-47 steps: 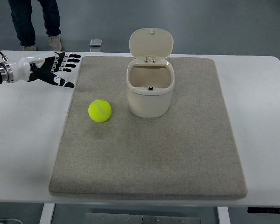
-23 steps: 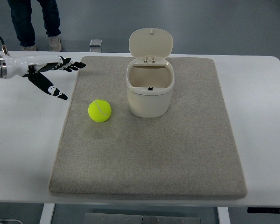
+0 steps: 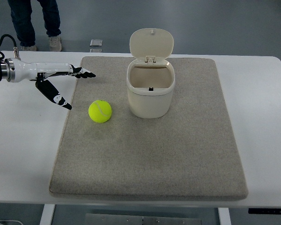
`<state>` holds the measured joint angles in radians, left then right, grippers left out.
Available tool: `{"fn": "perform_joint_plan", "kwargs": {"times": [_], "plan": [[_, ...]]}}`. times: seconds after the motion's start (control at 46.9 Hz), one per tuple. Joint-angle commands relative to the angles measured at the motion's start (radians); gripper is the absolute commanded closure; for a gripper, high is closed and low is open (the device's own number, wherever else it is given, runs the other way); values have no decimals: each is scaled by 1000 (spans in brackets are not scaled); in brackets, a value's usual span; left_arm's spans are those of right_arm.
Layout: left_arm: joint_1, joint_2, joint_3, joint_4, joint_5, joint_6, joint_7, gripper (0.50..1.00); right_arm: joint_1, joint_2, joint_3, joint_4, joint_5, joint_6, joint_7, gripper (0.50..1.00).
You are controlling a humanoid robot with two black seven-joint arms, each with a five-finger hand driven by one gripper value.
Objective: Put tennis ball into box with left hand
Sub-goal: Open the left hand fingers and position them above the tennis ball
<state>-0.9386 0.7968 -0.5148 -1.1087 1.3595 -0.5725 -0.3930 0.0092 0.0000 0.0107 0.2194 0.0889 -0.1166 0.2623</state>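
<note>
A yellow-green tennis ball (image 3: 100, 111) lies on the grey mat (image 3: 150, 150), left of a cream box (image 3: 150, 93) whose lid stands open behind it. My left hand (image 3: 77, 89) comes in from the left edge and hovers at the mat's left border, up and left of the ball and apart from it. It is open, with the fingers (image 3: 82, 72) stretched toward the box and the thumb (image 3: 56, 96) pointing down toward the ball. It holds nothing. The right arm does not show.
The mat lies on a white table (image 3: 23, 140). A person's legs (image 3: 35, 21) stand on the floor beyond the table's far left corner. A small dark object (image 3: 96, 43) lies on the floor behind the table.
My left hand has moved right and nearer the ball, turning edge-on with the thumb spread downward. Ball and box have not moved.
</note>
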Motion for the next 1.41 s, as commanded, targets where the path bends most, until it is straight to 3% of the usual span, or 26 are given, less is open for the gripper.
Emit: {"fn": "perform_joint_plan", "kwargs": {"times": [0.0,0.32,0.534,1.387], "plan": [[0,1,-1,-14,9,0,0,508,0,0,0,0,0,0,0,562],[1,-7,-1,-53,107,3,0,508,0,0,0,0,0,0,0,562],[1,-7,5,-76,121,57,0,508,0,0,0,0,0,0,0,562],[1,-18,5,-103,207,60,0,510,0,0,0,0,0,0,0,562]]}}
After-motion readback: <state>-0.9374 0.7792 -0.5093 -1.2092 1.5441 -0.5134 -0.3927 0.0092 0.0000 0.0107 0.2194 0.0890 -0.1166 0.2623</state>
